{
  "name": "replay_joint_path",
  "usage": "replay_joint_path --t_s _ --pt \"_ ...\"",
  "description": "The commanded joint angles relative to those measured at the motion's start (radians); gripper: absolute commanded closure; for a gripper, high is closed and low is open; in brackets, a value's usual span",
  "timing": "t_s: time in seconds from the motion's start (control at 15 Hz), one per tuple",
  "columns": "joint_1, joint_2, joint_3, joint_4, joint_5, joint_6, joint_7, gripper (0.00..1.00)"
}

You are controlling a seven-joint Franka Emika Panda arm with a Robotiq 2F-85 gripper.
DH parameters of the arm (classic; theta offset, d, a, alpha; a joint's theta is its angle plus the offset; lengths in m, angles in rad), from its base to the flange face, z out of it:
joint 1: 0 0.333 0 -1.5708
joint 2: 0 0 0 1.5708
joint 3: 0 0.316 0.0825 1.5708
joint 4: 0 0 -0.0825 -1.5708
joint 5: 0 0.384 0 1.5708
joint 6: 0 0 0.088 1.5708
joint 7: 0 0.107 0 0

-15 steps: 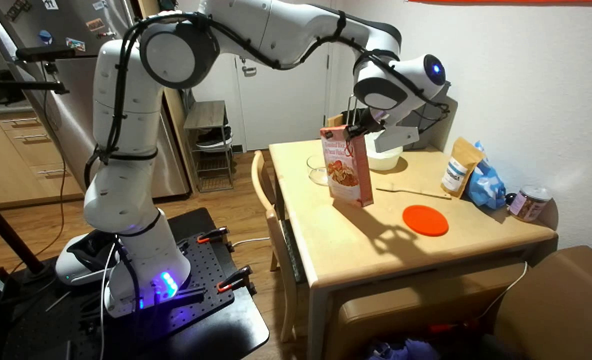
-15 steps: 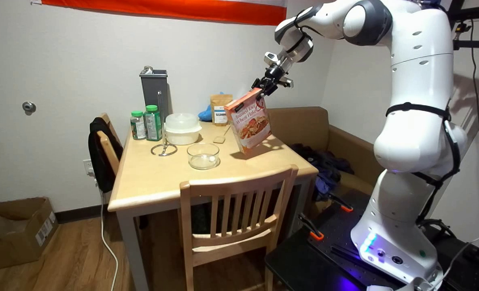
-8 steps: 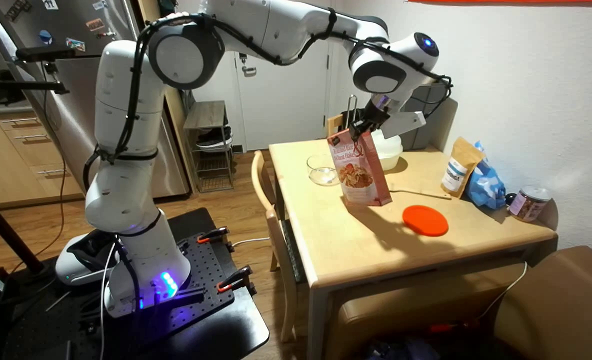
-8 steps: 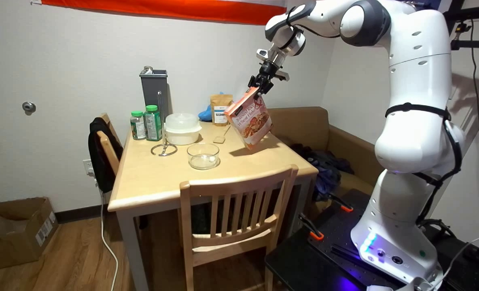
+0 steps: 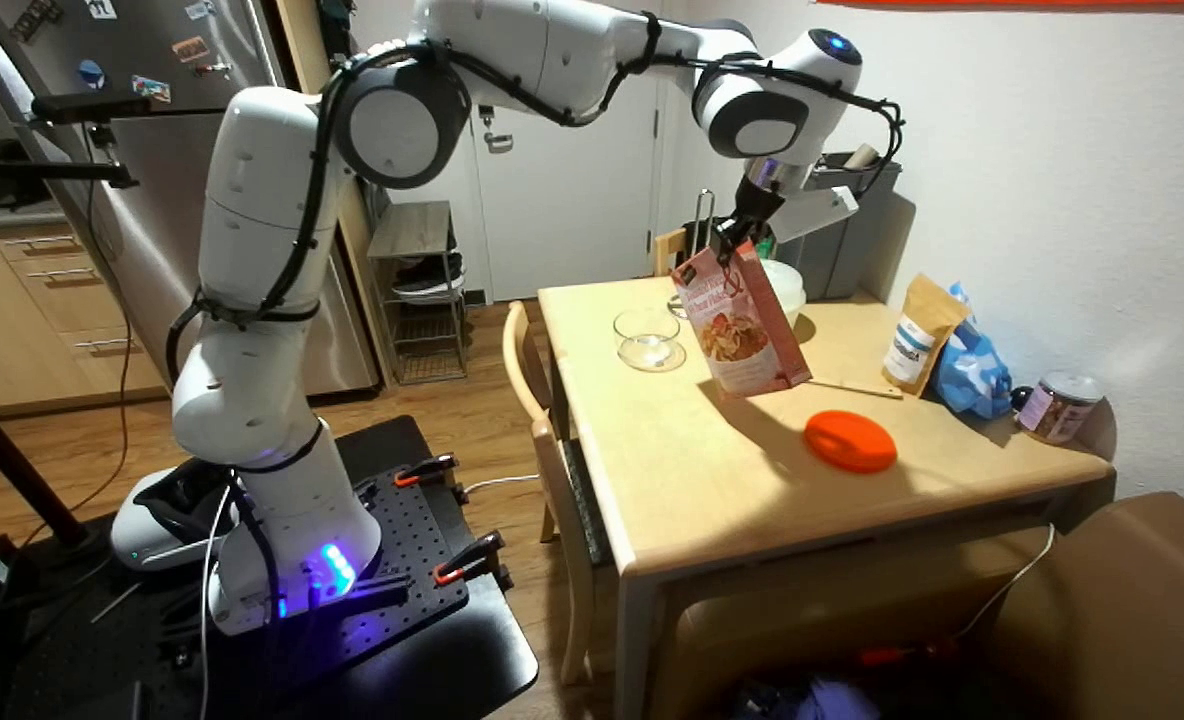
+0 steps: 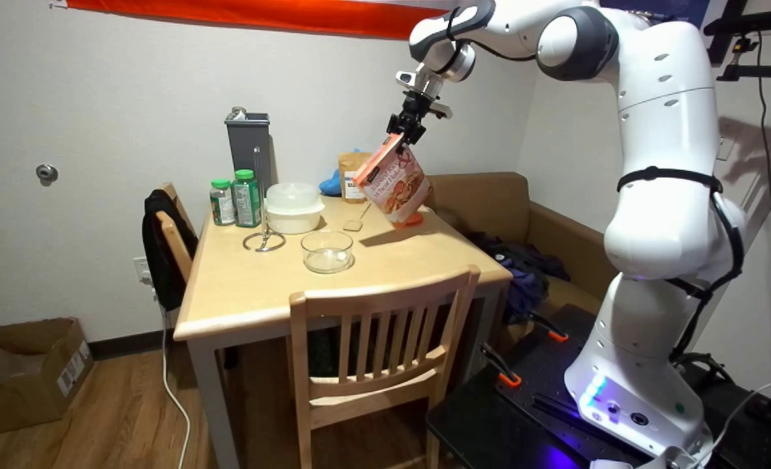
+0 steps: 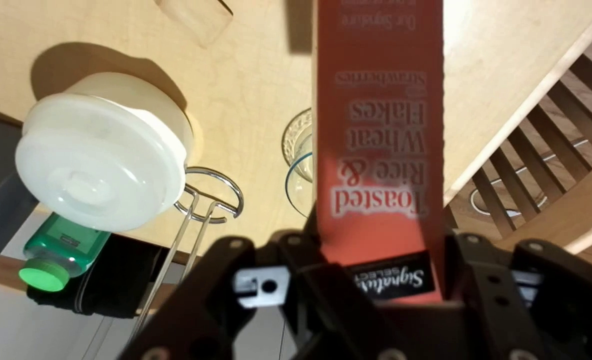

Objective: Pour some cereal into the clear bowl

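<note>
In an exterior view we see the bowl [image 6: 327, 254] on the table [image 6: 255, 293], left of the cereal box [image 6: 393, 185], which the gripper [image 6: 401, 141] holds tilted above the tabletop. Behind and left of the bowl stands the tub [image 6: 294, 218], with two bottles [image 6: 247, 198] to its left; a chair [image 6: 385, 294] stands before the table. In an exterior view we find a disc [image 5: 850, 441] right of the cereal box, then pouch [image 5: 917, 335], bag [image 5: 972, 370] and jar [image 5: 1059, 408].

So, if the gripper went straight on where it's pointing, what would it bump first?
Probably the table: the gripper slants down roughly toward the clear bowl, but the cereal box it holds hangs lower, so its bottom corner would likely touch first. Depth is hard to judge, though.
</note>
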Motion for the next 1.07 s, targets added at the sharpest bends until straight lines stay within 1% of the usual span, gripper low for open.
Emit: replay_joint_path --t_s 0.0,0.33,0.47,1.0 --pt "0.025 0.036 0.020 0.075 -0.101 0.027 0.062 0.82" --pt "0.066 0.058 0.051 0.093 -0.215 0.046 0.102 0.82" --pt "0.085 0.057 0.062 0.090 -0.253 0.053 0.100 0.82" --pt "0.167 0.046 0.074 0.072 -0.450 0.155 0.097 0.82"
